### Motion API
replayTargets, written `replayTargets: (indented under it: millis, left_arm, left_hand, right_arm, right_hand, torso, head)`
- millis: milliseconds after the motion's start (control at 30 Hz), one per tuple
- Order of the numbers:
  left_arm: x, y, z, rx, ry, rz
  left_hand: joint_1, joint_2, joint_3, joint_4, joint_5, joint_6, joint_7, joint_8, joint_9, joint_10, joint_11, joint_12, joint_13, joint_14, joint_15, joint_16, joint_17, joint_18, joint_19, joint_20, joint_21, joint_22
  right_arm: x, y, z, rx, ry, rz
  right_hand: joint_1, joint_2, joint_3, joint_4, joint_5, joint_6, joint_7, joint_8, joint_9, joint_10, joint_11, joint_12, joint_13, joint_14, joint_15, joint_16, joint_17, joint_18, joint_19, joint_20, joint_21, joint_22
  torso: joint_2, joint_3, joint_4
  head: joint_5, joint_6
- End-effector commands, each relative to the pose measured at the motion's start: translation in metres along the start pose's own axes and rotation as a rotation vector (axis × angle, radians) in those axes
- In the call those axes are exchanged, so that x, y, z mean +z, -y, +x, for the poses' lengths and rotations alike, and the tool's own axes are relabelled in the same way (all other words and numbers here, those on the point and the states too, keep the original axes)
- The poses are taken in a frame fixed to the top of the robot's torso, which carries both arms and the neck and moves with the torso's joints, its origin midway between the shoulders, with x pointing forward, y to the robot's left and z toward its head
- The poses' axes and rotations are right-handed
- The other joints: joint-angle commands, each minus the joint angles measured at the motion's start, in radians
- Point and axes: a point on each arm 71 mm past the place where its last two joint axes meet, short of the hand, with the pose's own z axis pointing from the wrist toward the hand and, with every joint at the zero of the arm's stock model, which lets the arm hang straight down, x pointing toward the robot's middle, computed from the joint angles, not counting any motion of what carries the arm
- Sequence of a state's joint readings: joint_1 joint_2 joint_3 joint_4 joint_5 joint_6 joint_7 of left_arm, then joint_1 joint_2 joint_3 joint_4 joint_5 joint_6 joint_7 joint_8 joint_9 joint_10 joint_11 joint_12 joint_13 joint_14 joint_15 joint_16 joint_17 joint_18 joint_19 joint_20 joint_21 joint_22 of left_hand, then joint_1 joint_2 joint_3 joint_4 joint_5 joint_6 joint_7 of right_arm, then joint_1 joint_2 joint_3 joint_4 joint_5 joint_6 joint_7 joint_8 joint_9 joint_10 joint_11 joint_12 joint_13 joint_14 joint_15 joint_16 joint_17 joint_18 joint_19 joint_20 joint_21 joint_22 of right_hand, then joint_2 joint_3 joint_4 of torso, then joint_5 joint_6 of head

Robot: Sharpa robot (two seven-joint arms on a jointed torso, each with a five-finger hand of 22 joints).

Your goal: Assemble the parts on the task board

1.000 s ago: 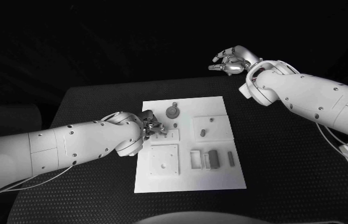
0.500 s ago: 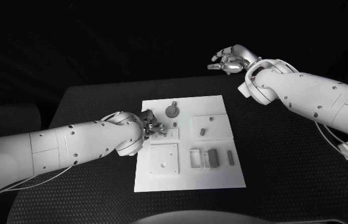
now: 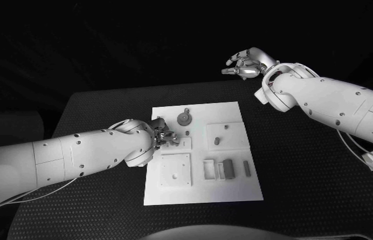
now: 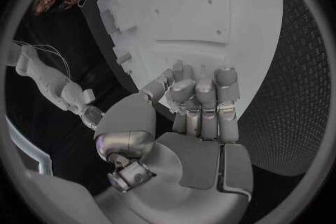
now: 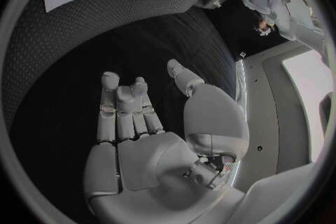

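Board lying in the middle of the counter, one hand at its left side, the other far behind it.

The task board is lying on the counter, with its long side running away from the robot. On its far part a round part is sitting; to the right and nearer, a small part is resting on a raised square. In the near right area, a block part and a thin part are lying side by side. The left hand is staying over the board's left edge. The right hand is hanging in the air behind the counter's far right corner, well apart from the board.
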State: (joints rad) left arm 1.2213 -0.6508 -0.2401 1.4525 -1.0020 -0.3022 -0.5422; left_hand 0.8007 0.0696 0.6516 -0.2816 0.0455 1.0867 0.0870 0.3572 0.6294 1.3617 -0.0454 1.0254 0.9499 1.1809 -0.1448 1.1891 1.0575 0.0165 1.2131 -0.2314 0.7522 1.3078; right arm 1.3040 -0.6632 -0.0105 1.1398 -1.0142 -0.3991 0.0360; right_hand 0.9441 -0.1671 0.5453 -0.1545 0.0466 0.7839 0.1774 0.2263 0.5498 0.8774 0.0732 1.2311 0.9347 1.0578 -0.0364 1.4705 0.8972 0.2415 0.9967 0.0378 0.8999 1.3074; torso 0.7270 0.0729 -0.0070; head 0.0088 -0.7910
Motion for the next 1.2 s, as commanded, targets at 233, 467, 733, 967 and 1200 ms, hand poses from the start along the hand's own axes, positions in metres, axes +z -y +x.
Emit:
replayTargets:
  millis: [233, 467, 733, 967, 1200]
  left_arm:
    - [-0.0005, 0.0005, 0.0042, 0.034, -0.031, 0.005]
    - [-0.0005, -0.0005, 0.0042, 0.034, -0.032, 0.002]
    - [0.0, -0.0026, 0.0032, 0.033, -0.029, -0.005]
    - [0.001, -0.0064, 0.0001, 0.026, -0.011, -0.018]
    - [0.0012, -0.0073, 0.0003, 0.02, -0.019, -0.023]
  left_hand:
    - [0.005, 0.001, 0.012, -0.002, 0.003, 0.112, -0.078, 0.004, 0.003, -0.051, -0.057, 0.007, -0.003, 0.007, -0.032, 0.01, -0.005, 0.042, 0.018, -0.035, 0.006, 0.021]
    - [0.007, 0.0, 0.015, -0.002, 0.003, 0.111, -0.078, 0.004, 0.004, -0.051, -0.057, 0.008, -0.004, 0.007, -0.032, 0.011, -0.007, 0.042, 0.018, -0.035, 0.006, 0.021]
    - [0.009, -0.001, 0.018, -0.003, 0.004, 0.112, -0.079, 0.005, 0.005, -0.051, -0.057, 0.009, -0.006, 0.006, -0.032, 0.013, -0.01, 0.042, 0.018, -0.035, 0.007, 0.021]
    - [0.017, 0.002, 0.027, -0.005, 0.005, 0.118, -0.081, 0.01, 0.009, -0.05, -0.059, 0.011, -0.01, 0.006, -0.031, 0.018, -0.016, 0.041, 0.017, -0.035, 0.009, 0.021]
    - [0.027, 0.0, 0.038, -0.007, 0.016, 0.127, -0.086, 0.017, 0.018, -0.051, -0.064, 0.013, -0.019, 0.004, -0.028, 0.024, -0.027, 0.04, 0.014, -0.033, 0.011, 0.021]
  right_arm:
    - [0.0004, -0.0021, 0.0014, 0.002, -0.018, -0.012]
    - [0.0005, -0.0022, 0.0017, 0.002, -0.019, -0.012]
    - [0.0008, -0.0024, 0.002, 0.002, -0.02, -0.012]
    - [0.0009, -0.0022, 0.0023, 0.002, -0.022, -0.012]
    - [0.001, -0.0019, 0.0022, 0.002, -0.023, -0.011]
  right_hand:
    - [0.001, 0.01, -0.007, 0.002, 0.004, -0.002, 0.007, 0.002, -0.002, -0.009, -0.001, 0.006, -0.002, -0.007, 0.001, 0.007, -0.002, 0.02, -0.007, -0.002, -0.002, 0.017]
    - [0.001, 0.011, -0.007, 0.002, 0.004, -0.002, 0.007, 0.001, -0.002, -0.009, -0.001, 0.006, -0.002, -0.007, 0.001, 0.007, -0.002, 0.02, -0.007, -0.002, -0.002, 0.017]
    - [0.001, 0.011, -0.007, 0.001, 0.004, -0.002, 0.007, 0.001, -0.002, -0.009, -0.001, 0.007, -0.003, -0.007, 0.001, 0.007, -0.002, 0.02, -0.007, -0.002, -0.002, 0.017]
    - [0.001, 0.011, -0.008, 0.001, 0.004, -0.002, 0.007, 0.001, -0.003, -0.009, -0.001, 0.007, -0.003, -0.007, 0.001, 0.007, -0.003, 0.02, -0.007, -0.002, -0.002, 0.017]
    - [0.002, 0.012, -0.008, 0.001, 0.004, -0.002, 0.007, 0.001, -0.003, -0.009, -0.001, 0.007, -0.004, -0.008, 0.001, 0.007, -0.003, 0.02, -0.007, -0.002, -0.002, 0.017]
  torso:
    - [0.0, 0.0001, 0.0002]
    - [0.0, -0.0007, 0.0008]
    - [0.0, -0.0004, 0.0005]
    - [0.0, -0.0011, 0.0008]
    - [0.0, -0.001, 0.0005]
  head:
    - [-0.001, -0.001]
    - [0.0, -0.002]
    - [0.001, -0.002]
    - [0.001, -0.004]
    - [0.0, -0.004]
